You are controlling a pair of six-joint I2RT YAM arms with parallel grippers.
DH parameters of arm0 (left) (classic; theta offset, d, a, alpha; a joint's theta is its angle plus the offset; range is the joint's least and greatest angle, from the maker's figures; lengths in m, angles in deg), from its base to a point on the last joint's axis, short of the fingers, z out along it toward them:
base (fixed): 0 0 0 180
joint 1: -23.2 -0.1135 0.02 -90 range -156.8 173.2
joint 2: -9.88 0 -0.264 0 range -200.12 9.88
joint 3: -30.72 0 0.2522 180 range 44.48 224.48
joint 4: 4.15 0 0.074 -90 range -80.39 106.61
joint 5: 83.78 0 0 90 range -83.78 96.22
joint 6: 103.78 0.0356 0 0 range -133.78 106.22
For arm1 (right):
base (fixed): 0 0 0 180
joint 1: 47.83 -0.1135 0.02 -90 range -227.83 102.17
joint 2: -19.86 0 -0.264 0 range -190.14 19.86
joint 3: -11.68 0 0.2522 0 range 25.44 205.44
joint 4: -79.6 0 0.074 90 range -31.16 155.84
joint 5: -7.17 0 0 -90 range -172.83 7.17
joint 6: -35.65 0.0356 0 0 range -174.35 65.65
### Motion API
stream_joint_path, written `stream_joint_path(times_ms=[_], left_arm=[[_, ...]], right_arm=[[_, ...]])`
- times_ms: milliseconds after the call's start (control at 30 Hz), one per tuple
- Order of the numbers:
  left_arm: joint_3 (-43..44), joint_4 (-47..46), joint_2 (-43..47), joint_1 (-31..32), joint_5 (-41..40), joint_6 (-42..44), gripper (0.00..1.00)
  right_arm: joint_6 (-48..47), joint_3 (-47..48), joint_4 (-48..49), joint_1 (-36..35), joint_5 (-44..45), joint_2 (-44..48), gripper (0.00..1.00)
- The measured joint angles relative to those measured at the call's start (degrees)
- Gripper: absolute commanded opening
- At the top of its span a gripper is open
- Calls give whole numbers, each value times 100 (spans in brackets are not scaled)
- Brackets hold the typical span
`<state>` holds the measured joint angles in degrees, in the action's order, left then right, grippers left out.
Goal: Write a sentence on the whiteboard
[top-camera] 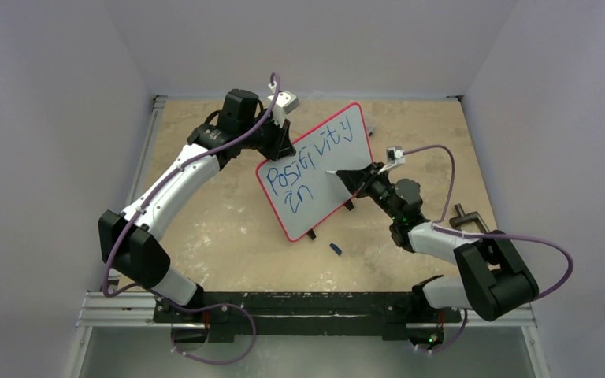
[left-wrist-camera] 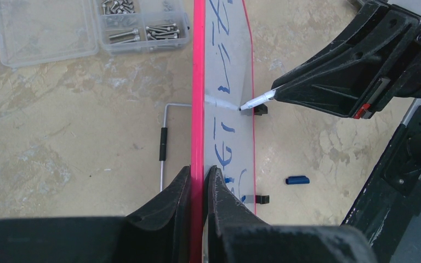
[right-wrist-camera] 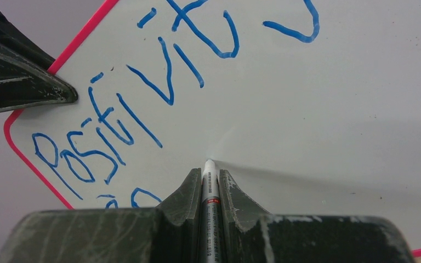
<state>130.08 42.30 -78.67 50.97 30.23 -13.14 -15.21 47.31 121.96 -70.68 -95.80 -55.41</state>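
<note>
The whiteboard [top-camera: 319, 169], white with a thin red frame, stands tilted on two black clip feet in mid-table. Blue writing on it reads "Positivity" with "in" below. My left gripper [top-camera: 282, 134] is shut on its upper left edge; in the left wrist view the left gripper [left-wrist-camera: 199, 178] pinches the red frame [left-wrist-camera: 198, 82]. My right gripper [top-camera: 348, 175] is shut on a white marker [right-wrist-camera: 209, 189], whose tip touches the whiteboard [right-wrist-camera: 318, 104] to the right of the lower line. In the left wrist view the marker [left-wrist-camera: 257, 100] meets the board face.
A blue marker cap [top-camera: 335, 249] lies on the table in front of the board, also the cap [left-wrist-camera: 296, 179] in the left wrist view. A clear box of screws [left-wrist-camera: 87, 24] and the board's wire stand leg are behind the board. A clamp [top-camera: 465, 218] grips the right table edge.
</note>
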Motion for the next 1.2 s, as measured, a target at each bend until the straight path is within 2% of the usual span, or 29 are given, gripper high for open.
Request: stream_joint_path(times_ms=[367, 800, 1200], left_arm=[[0, 11, 0, 0, -15, 0, 0], [0, 48, 0, -22, -48, 0, 0], [0, 79, 0, -39, -74, 2, 0]], right_arm=[[92, 83, 170, 0, -76, -177, 0], [140, 170, 356, -13, -562, -413, 0], [-166, 308, -216, -52, -782, -321, 0]])
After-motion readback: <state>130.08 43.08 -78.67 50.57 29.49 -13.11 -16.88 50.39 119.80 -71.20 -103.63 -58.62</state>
